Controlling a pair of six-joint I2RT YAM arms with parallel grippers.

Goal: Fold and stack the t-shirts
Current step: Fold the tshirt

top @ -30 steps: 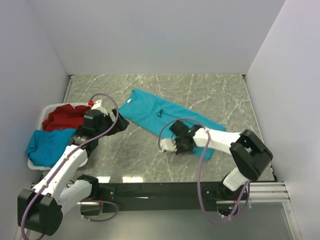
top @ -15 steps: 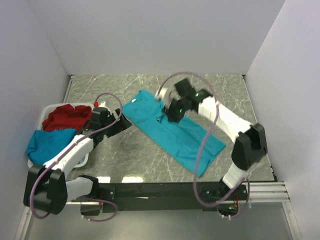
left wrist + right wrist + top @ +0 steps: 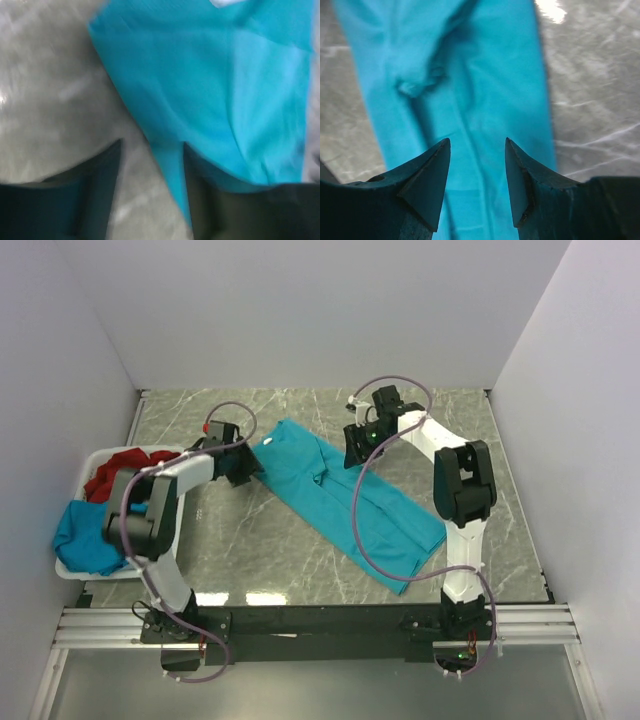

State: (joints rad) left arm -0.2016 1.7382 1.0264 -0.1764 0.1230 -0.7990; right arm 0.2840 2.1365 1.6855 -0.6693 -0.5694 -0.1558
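Shirt on the table: I see a teal-blue cloth t-shirt [image 3: 345,502] lying flat as a long narrow strip on the grey marble-patterned table [image 3: 250,540]. It runs diagonally from far left to near right, with a small bunched wrinkle towards its far end.

Left gripper: my left gripper [image 3: 151,165] sits low at the far-left edge of that strip. Its jaws are moderately apart. A pointed fold of the teal cloth lies in the gap, up against the right finger [image 3: 220,210]. The wrist view is blurred, and I cannot see the cloth being pinched.

Right gripper: my right gripper [image 3: 476,150] hangs over the far part of the same shirt, close to its right-hand edge. Its jaws are parted to a medium width, and the flat teal cloth shows through the gap below.

Arms: from overhead, both arms reach out to the far half of the table, one gripper on each side of the strip's far end.

Basket: a white plastic basket [image 3: 97,454] stands at the table's left edge. It holds a crumpled red t-shirt [image 3: 125,472] at its far end and a rumpled blue t-shirt [image 3: 85,530] at its near end, which spills over the rim.
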